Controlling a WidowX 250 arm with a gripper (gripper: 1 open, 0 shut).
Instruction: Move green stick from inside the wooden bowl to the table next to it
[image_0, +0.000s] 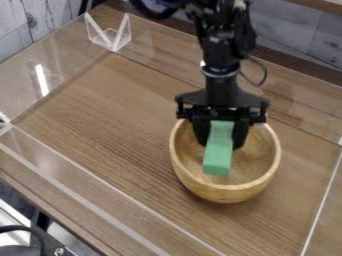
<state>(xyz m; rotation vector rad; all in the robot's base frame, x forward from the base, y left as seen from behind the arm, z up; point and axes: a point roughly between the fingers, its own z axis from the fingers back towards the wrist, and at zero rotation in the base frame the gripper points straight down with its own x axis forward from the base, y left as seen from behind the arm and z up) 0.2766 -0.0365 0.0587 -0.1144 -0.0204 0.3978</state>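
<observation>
Item: my gripper (221, 122), pointing straight down above the bowl, jaws clamped on the upper end of the stick (218, 151).

Item: stick, bright green, flat, hanging tilted from my jaws; its lower end is inside the bowl's rim line, and I cannot tell whether it touches the bottom.

Item: bowl (187, 168), light wood, round, resting on the worktop (107, 120) toward 4 o'clock from the worktop's centre.

Item: clear wall (40, 62) along the worktop's 10 o'clock edge.
</observation>
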